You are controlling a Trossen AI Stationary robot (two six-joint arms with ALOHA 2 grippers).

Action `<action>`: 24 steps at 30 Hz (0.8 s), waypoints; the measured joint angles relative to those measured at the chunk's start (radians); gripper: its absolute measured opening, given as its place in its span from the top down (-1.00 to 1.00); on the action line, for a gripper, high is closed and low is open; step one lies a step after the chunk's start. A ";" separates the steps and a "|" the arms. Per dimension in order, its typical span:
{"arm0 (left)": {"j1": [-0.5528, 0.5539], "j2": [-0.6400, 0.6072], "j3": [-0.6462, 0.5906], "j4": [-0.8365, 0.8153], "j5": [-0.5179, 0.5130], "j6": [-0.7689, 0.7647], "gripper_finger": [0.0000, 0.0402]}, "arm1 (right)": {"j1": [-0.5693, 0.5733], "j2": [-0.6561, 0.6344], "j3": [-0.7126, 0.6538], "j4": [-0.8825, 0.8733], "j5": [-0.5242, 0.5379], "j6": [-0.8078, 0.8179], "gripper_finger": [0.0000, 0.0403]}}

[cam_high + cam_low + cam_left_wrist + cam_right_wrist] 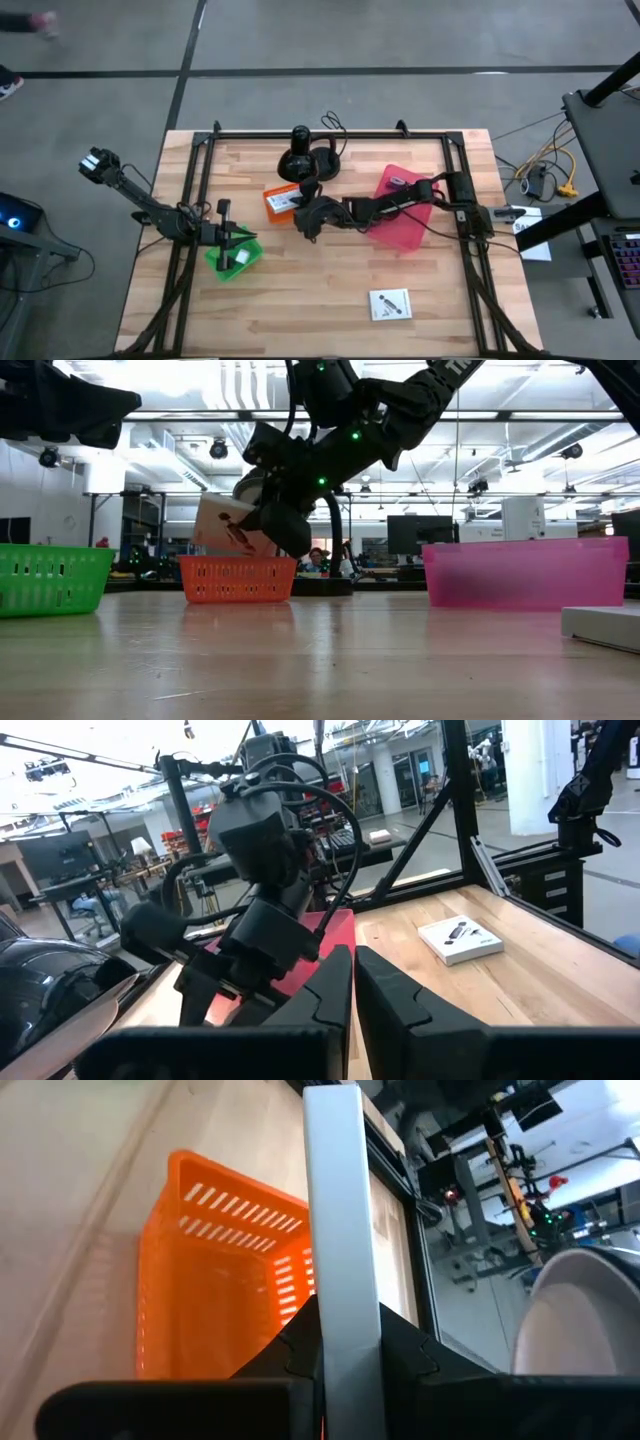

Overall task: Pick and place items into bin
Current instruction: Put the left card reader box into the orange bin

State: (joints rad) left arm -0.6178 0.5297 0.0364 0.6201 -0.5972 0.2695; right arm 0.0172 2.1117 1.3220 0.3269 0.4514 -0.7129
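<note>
A: State the right pincer (303,213) condition.

B: It is clamped on the thin edge of a white card (340,1230), a flat, rigid, smooth piece standing on edge between the dark fingers, its long axis running straight out from the pincer.

A: Where is the card relative to the bin?

B: It is raised off the counter (320,300), just over the orange bin (281,201), a ribbed plastic basket with slotted walls. The bin lies directly beneath the card.

A: And the left pincer (226,238)?

B: Closed and empty, over the green bin (235,260). A second white card (390,304) lies flat, well apart, nearer the right arm.
</note>
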 joint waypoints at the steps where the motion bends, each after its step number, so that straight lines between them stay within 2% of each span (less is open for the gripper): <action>1: 0.000 0.000 0.000 0.000 0.000 0.000 0.99 | -0.002 0.000 0.000 0.000 -0.002 0.002 0.81; 24: 0.000 0.000 -0.001 0.000 0.000 0.000 0.99 | -0.027 0.061 -0.001 0.003 0.003 -0.024 0.81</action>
State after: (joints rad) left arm -0.6174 0.5301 0.0357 0.6197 -0.5976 0.2695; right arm -0.0097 2.1727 1.3209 0.3302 0.4549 -0.7374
